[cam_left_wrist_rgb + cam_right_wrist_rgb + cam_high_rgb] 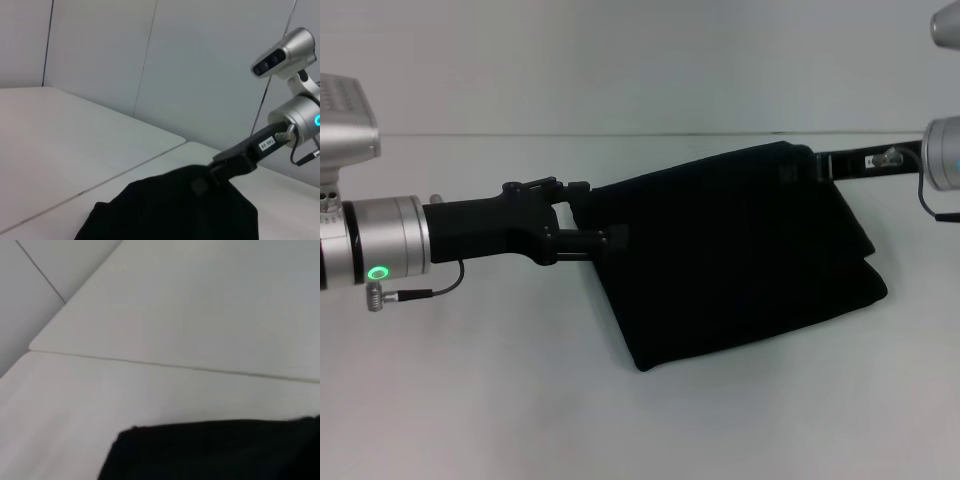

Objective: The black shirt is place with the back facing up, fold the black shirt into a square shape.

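black shirt [730, 260] folded, rumpled rectangle, layered edges at right.

Head cam looks forward and down over my desk [470, 400]. Left wrist cam faces across toward my right arm; right wrist cam sits close, probably low. All three share the black shirt [740, 260].

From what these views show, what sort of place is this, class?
Probably a robot lab or test bench: a bare white table, plain grey wall panels, and two arms, only the right one holding a black shirt.
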